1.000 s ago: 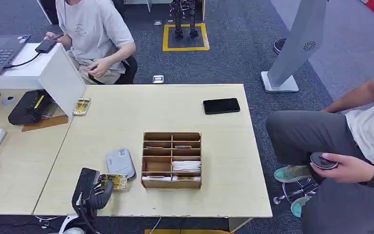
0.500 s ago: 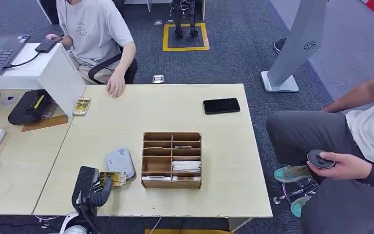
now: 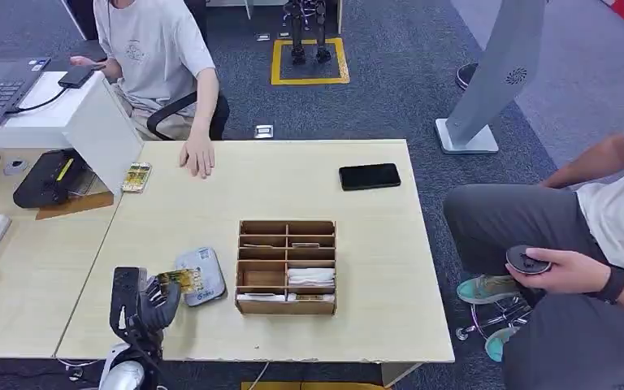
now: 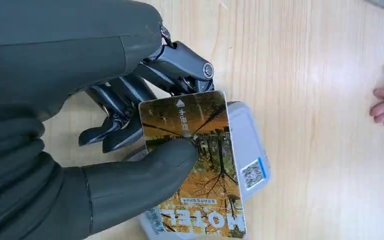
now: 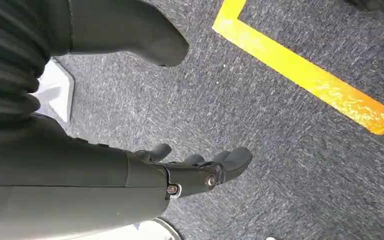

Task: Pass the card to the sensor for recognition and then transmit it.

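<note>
The left hand [image 3: 148, 302] pinches the hotel card [image 4: 200, 165] between thumb and fingers, holding it over the grey sensor [image 3: 205, 279] near the counter's [image 3: 236, 187] near-left edge, just left of the wooden organizer [image 3: 286, 266]. The right hand [image 5: 200, 172] hangs over carpet, fingers loosely apart, holding nothing.

The left robot hand [image 3: 153, 302] now sits further left and slightly up the table, carrying the card [image 3: 180, 281] from beside the sensor [image 3: 201, 275] to over its near-left corner (thumb still pressed on the card's face). Beyond the robot hand, the person's hand [image 3: 199, 155] now lies flat further onto the table [image 3: 374, 268].
</note>
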You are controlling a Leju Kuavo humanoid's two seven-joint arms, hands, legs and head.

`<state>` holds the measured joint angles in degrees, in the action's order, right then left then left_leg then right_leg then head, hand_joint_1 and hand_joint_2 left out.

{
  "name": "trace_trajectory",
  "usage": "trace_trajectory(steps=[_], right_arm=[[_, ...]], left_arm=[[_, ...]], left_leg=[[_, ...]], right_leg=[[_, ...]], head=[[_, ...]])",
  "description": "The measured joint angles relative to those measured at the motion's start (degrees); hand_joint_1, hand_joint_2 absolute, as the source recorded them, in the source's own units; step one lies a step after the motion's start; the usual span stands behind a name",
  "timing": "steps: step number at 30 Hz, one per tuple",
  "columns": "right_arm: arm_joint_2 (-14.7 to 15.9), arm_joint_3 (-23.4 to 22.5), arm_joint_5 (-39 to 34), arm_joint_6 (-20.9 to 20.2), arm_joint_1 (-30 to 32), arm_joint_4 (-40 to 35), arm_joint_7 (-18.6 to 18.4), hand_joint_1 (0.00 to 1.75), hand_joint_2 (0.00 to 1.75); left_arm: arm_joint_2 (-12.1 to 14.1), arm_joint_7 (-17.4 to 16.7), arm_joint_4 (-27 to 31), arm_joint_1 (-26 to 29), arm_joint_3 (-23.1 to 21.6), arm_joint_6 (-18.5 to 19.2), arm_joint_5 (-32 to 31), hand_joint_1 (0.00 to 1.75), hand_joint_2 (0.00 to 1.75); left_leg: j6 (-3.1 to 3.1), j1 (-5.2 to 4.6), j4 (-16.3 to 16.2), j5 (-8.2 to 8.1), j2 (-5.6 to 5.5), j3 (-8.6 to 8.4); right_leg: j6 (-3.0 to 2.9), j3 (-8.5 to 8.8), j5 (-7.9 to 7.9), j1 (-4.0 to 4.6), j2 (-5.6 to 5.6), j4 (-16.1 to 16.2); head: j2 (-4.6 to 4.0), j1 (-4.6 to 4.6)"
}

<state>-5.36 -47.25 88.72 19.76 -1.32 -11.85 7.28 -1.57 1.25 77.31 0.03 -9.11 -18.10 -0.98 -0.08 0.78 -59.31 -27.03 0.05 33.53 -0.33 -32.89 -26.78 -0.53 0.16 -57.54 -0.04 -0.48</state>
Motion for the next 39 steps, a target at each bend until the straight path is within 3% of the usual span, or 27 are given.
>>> trace_trajectory(steps=[10, 24, 39], right_arm=[[-0.02, 0.50, 0.00, 0.02, -0.01, 0.26, -0.98, 0.00, 1.75], [-0.09, 1.07, -0.02, -0.02, -0.03, 0.31, -1.27, 0.00, 1.75], [-0.13, 1.07, -0.02, -0.13, -0.03, 0.31, -1.27, 0.00, 1.75]], left_arm=[[-0.77, 0.96, -2.89, -1.99, 0.11, -2.21, -1.97, 1.75, 1.75], [-2.34, 0.24, -5.92, -2.58, -2.80, -3.76, -12.63, 1.75, 1.75], [-3.23, -0.37, -6.97, -2.58, -3.76, -4.20, -17.38, 1.75, 1.75]], left_leg=[[0.00, -0.01, 0.00, 0.00, 0.00, 0.01], [0.00, -0.01, -0.01, 0.00, 0.01, 0.02], [0.00, -0.01, 0.00, 0.00, 0.01, 0.03]], right_leg=[[0.00, -0.02, 0.00, 0.00, 0.01, 0.00], [0.00, -0.04, 0.00, -0.01, 0.02, 0.00], [0.00, -0.04, 0.00, -0.01, 0.02, 0.00]], head=[[0.00, 0.00], [0.00, 0.00], [0.00, 0.00]])
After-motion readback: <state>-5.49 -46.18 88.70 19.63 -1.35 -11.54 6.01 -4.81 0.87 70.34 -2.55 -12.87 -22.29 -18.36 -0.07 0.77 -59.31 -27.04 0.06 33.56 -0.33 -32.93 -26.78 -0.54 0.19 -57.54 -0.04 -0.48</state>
